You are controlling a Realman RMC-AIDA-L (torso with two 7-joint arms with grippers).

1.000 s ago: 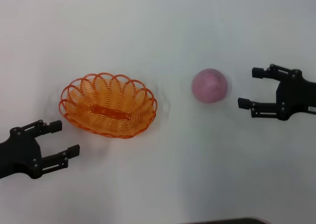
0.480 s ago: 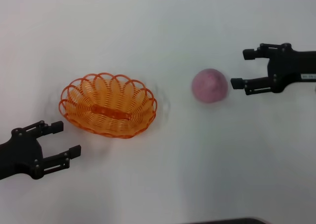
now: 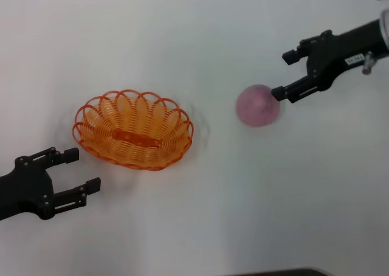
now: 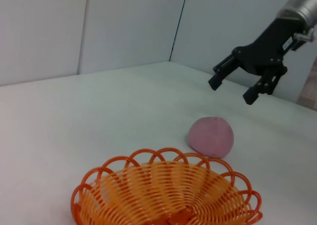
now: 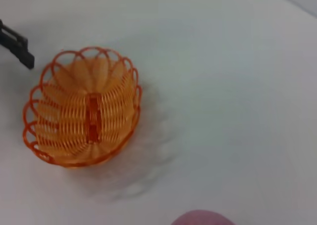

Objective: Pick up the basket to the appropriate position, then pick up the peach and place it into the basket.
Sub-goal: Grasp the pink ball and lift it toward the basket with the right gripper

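- The left gripper [image 3: 78, 170] sits nearest the robot, low over the white table [image 3: 200, 215], its two black fingers spread apart with nothing between them.
- The basket [image 3: 134, 129] lies just beyond and slightly to the right of that left claw, resting flat on the table; the upper finger's tip comes near the basket's nearer rim without touching it, as far as the head view shows.
- In the left wrist view the basket [image 4: 168, 195] fills the near foreground, its scalloped orange loops open upward and its inside holding nothing.
- A flat orange bar [image 5: 92, 118] runs along the base of the basket [image 5: 81, 113] in the right wrist view, and part of the left claw's black finger [image 5: 17, 46] shows beside the basket's rim.
- The peach [image 3: 258, 105] rests on the table well to the right of the basket, on its own.
- The right gripper [image 3: 284, 75] is farthest out, its fingers splayed wide and empty; the peach lies just beside its lower fingertip, on the robot-facing side.
- From the left wrist view the right claw [image 4: 232, 88] hangs in the air above and beyond the peach [image 4: 211, 136], clear of it.
- Only the top of the peach [image 5: 203, 218] shows in the right wrist view.
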